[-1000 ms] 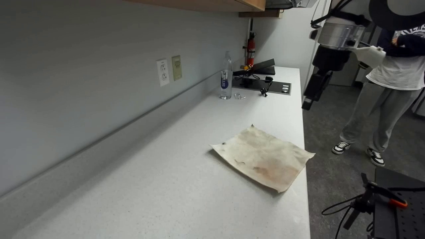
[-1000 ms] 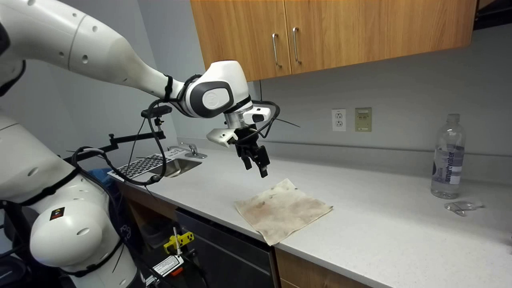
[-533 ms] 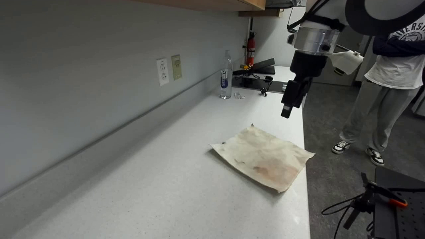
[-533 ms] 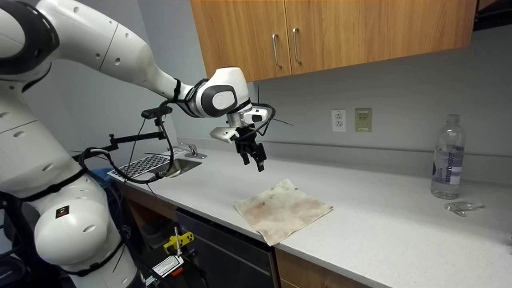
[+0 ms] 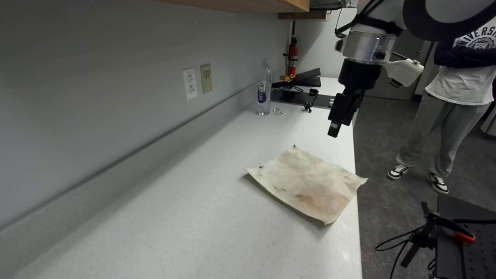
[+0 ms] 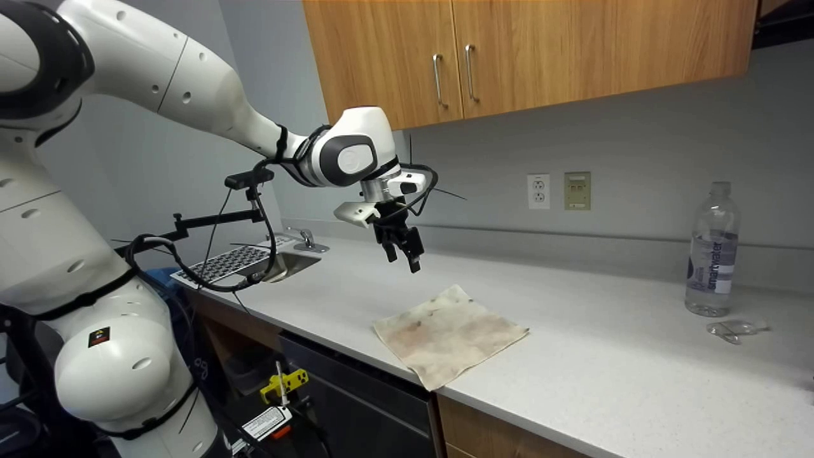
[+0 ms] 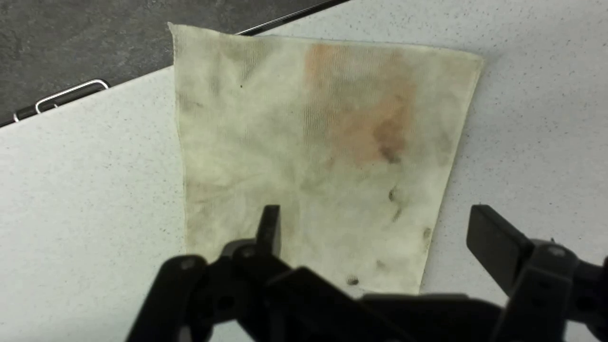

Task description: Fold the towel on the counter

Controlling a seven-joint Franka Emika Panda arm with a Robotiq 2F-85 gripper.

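Towel lies unfolded on the bench, below my hand: thin cloth, roughly square, its fine ribbed weave showing in the wrist view. The bench is smooth, pale and finely speckled; well away from the hand, a clear plastic bottle stands upright on it. I see cream fabric with a rusty-orange patch, dark specks, soft creases, and one corner jutting past the bench's front edge. In both exterior views the hand hangs higher than the towel, apart from it; from the wrist its black fingers show wide apart, gripping nothing.
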